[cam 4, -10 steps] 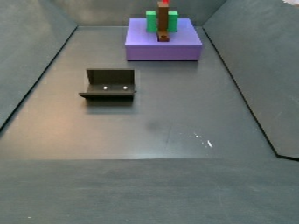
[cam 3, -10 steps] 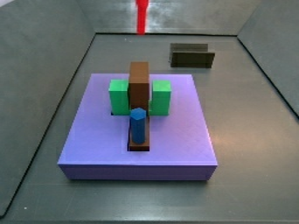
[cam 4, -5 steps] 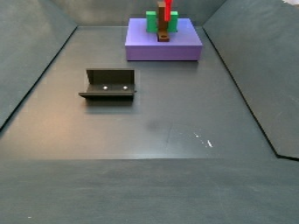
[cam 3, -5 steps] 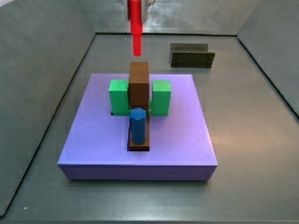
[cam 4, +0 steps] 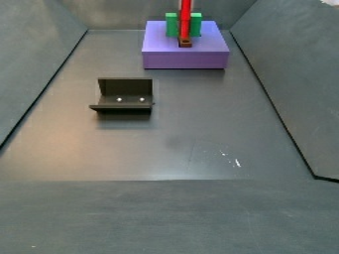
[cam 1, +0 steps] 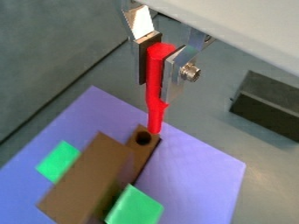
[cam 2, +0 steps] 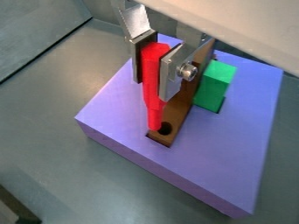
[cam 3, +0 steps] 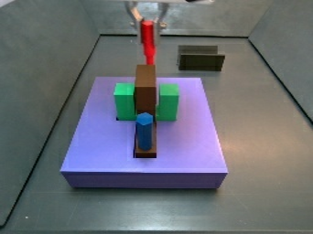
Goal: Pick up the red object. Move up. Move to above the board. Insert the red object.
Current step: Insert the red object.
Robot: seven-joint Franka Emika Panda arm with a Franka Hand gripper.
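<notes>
My gripper (cam 1: 160, 66) is shut on the red object (cam 1: 156, 92), a thin red peg that hangs upright from the jaws. It also shows in a wrist view (cam 2: 152, 87) and in both side views (cam 3: 148, 41) (cam 4: 187, 10). The gripper (cam 3: 146, 13) is over the far part of the board (cam 3: 184, 146), the lavender slab. The peg's lower tip stands just beside a round hole (cam 1: 142, 138) in the end of a brown block (cam 1: 93, 175) on the board. The tip has not yet entered the hole.
Two green blocks (cam 3: 124, 101) (cam 3: 169, 101) flank the brown block (cam 3: 145, 87). A blue peg (cam 3: 145, 131) stands in its near end. The dark fixture (cam 3: 200, 58) stands on the floor beyond the board; it also shows in a side view (cam 4: 123, 95).
The gripper has come down with the red object, from higher above the board to just beside the brown block's hole. Nothing else moved.
</notes>
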